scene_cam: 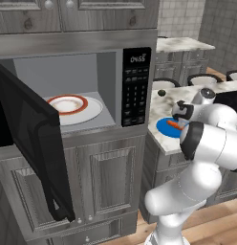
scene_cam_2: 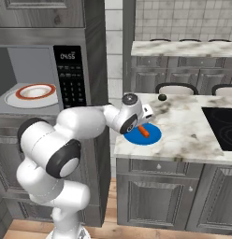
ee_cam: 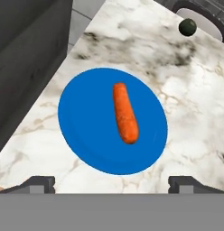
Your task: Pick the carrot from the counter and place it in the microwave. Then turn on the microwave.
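Gripper (ee_cam: 112, 184) spread wide, empty, hovering above the blue plate (ee_cam: 82, 131). Carrot (ee_cam: 124, 113) lying on that plate's middle, on the counter (ee_cam: 190, 103) beside the microwave (scene_cam: 91, 86). Probably light, stiff, slightly slick; best pinched across mid-length.

Light is even and flat across all three rendered views, bright without a visible source. No glare marks the marble counter (ee_cam: 190, 113); the blue plate (ee_cam: 86, 135) reads as one uniform tone. The microwave (scene_cam: 77, 72) cavity is evenly grey, its open door near black at 9 o'clock in the left base view. Shadows are faint. Edges look soft and pixelated, the keypad digits unreadable. No edge distortion or focus falloff shows.
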### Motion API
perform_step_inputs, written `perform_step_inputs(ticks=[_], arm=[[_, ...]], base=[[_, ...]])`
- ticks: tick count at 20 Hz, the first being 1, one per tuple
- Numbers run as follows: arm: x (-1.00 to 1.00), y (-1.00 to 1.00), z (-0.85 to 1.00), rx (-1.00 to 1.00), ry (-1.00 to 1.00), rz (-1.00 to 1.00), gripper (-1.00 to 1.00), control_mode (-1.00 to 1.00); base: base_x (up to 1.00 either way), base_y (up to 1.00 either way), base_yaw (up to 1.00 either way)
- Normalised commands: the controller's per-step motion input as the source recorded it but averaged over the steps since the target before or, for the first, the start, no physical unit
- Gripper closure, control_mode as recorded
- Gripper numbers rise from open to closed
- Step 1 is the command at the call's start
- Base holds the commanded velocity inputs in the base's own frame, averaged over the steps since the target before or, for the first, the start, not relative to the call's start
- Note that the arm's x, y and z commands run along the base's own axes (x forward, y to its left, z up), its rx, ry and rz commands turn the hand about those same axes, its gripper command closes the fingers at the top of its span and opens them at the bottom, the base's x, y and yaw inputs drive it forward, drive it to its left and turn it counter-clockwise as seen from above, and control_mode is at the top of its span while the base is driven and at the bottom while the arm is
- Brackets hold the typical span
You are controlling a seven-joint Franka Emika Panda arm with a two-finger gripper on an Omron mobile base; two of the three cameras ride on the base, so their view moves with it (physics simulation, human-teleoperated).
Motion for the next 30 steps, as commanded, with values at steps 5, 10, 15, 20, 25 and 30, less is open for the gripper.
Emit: perform_step_inputs(ticks=[5,10,15,20,25,30], arm=[[0.05,-0.02,-0.12,0.0,-0.01,0.01,-1.0,-1.0],[0.08,0.0,-0.09,0.01,0.0,0.01,-1.0,-1.0],[0.17,-0.01,-0.05,0.01,0.0,0.01,-1.0,-1.0],[0.16,-0.05,-0.09,0.02,0.0,0.01,-1.0,-1.0],[0.14,-0.05,-0.11,0.02,0.0,0.01,-1.0,-1.0],[0.14,-0.06,-0.08,0.02,0.05,0.01,-1.0,-1.0]], base=[[0.0,0.0,0.0],[0.0,0.0,0.0],[0.0,0.0,0.0],[0.0,0.0,0.0],[0.0,0.0,0.0],[0.0,0.0,0.0]])
